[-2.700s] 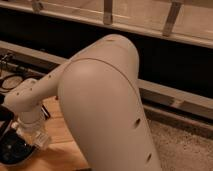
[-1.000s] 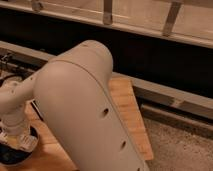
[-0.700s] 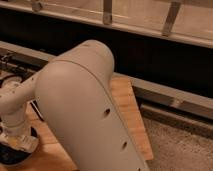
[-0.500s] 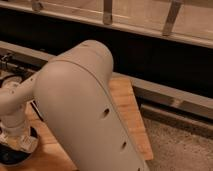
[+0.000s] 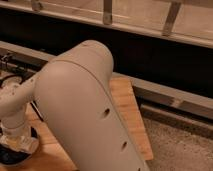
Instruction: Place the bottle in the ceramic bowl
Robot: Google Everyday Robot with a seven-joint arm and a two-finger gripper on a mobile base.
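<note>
One big white arm (image 5: 85, 110) fills most of my view. Its claw (image 5: 19, 144) sits at the lower left of the frame, directly over the ceramic bowl (image 5: 12, 155), a glossy black round dish on the wooden table (image 5: 127, 110). I see a pale, whitish shape at the claw that may be the bottle (image 5: 15, 142).

The bulky white arm (image 5: 85, 110) is blocking much of the wooden table (image 5: 127, 107). The gripper (image 5: 20, 144) is covering most of the ceramic bowl (image 5: 11, 156) at the bottom-left corner, hiding the bottle.
</note>
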